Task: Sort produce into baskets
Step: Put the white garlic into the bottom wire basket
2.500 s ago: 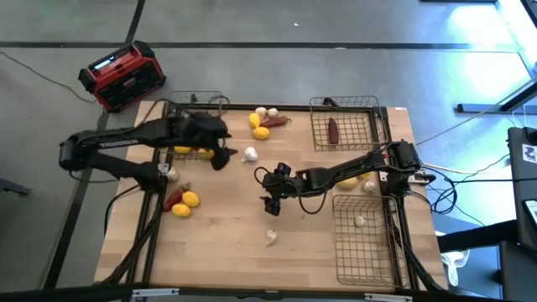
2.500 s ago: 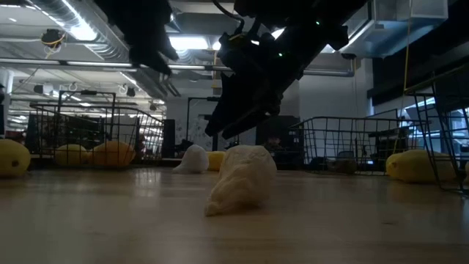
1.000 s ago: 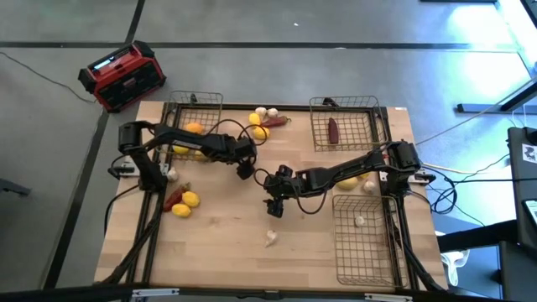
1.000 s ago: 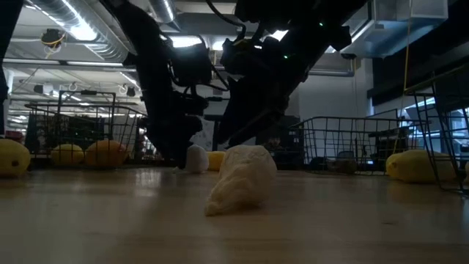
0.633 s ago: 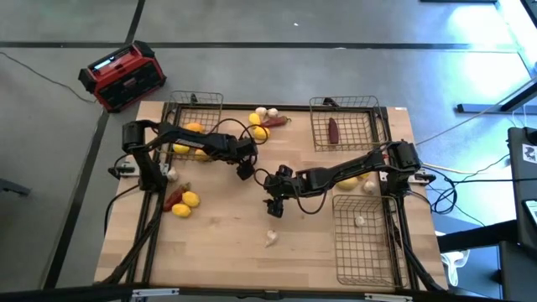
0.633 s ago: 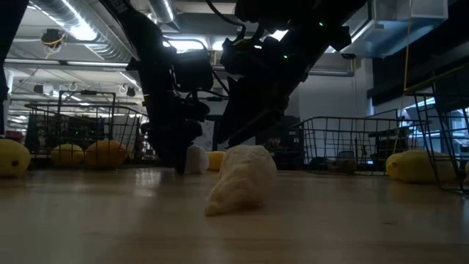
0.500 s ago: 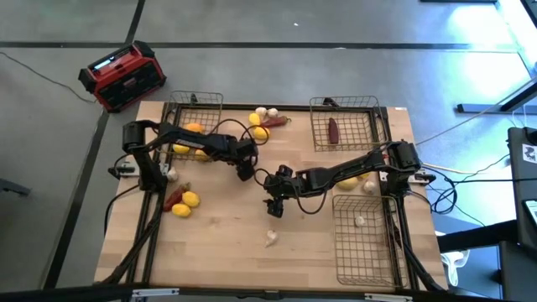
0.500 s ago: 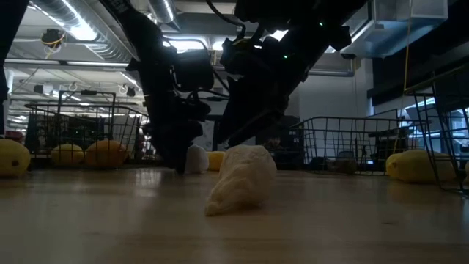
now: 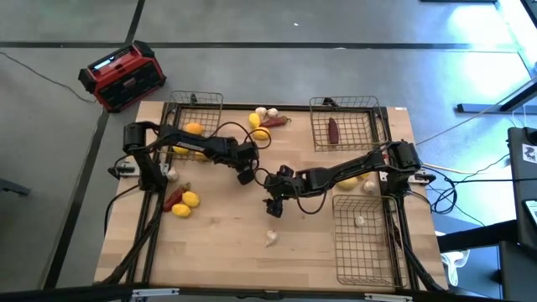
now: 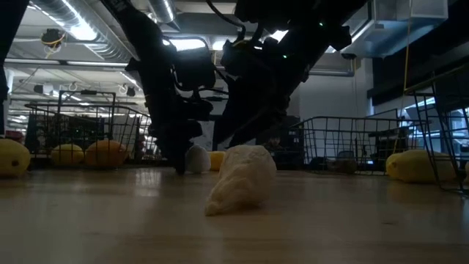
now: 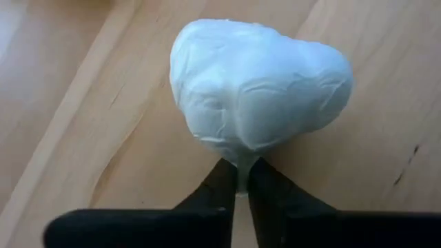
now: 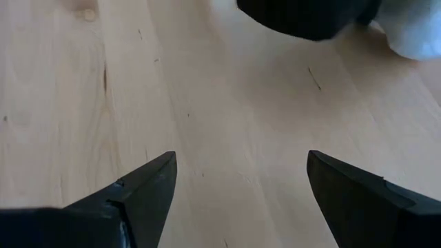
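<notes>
My left gripper stands low over the middle of the table, shut on a white garlic bulb. The low view shows this bulb behind the dark fingers. My right gripper hovers open just to the right, with only bare wood between its fingers. A second garlic bulb lies on its side nearer the front edge. Three wire baskets stand at the far left, far right and near right. My left gripper pinches the bulb's thin stem tip between its two fingertips. The fingers come steeply from above, slanting. The bulb's rounded body lies on the wood beyond the fingertips.
Lemons lie in the far-left basket, a dark red piece in the far-right one, and a garlic in the near-right one. Loose produce lies at the far middle, left and right. A red-and-black box stands off the table.
My left gripper has sunk a long way onto the white bulb, turned and shut on its stem. The bulb stays on the table.
</notes>
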### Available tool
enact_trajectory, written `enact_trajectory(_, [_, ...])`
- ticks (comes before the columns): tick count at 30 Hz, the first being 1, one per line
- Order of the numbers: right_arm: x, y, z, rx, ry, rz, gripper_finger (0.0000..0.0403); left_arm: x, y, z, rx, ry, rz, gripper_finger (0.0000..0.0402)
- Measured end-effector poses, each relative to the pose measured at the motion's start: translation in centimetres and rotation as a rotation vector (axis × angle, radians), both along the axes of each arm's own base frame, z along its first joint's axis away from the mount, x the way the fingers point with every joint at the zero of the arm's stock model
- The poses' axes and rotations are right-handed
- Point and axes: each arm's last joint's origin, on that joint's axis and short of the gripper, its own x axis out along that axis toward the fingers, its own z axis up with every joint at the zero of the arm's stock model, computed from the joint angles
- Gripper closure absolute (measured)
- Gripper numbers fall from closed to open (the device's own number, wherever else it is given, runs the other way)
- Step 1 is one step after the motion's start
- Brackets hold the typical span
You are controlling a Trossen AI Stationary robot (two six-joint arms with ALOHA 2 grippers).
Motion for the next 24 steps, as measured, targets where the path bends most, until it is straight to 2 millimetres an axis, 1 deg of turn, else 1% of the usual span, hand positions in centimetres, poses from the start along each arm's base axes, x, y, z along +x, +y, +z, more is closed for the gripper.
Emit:
enact_trajectory(3, [-0.5, 0.2, 0.4, 0.009, 0.028, 0.008, 0.0084, 0.0, -1.0, 0.5, 0.002, -0.006, -0.032, 0.0394])
enact_trajectory(5, [-1.0, 0.6, 1.0, 0.0, 0.043, 0.009, 0.0084, 0.1, -1.9, 1.3, 0.0, -0.034, -0.066, 0.0393])
enact_trajectory(10, [-2.9, 1.7, 3.3, -0.079, 0.063, -0.005, 0.0084, 0.1, -4.5, 3.7, 0.023, -0.114, -0.184, 0.0379])
enact_trajectory(15, [-4.2, 3.0, 5.6, -0.153, 0.016, 0.03, 0.0084, 0.1, -7.4, 5.9, 0.029, -0.224, -0.285, 0.0375])
enact_trajectory(19, [-4.4, 4.1, 6.5, -0.184, -0.042, 0.096, 0.0084, 0.3, -9.6, 7.1, 0.031, -0.32, -0.359, 0.0374])
enact_trajectory(21, [-4.2, 4.3, 6.8, -0.192, -0.073, 0.117, 0.0084, 0.5, -10.7, 7.2, 0.031, -0.349, -0.399, 0.0374])
enact_trajectory(24, [-4.0, 4.3, 7.0, -0.193, -0.106, 0.132, 0.0084, 0.5, -11.7, 7.3, 0.031, -0.36, -0.437, 0.0373])
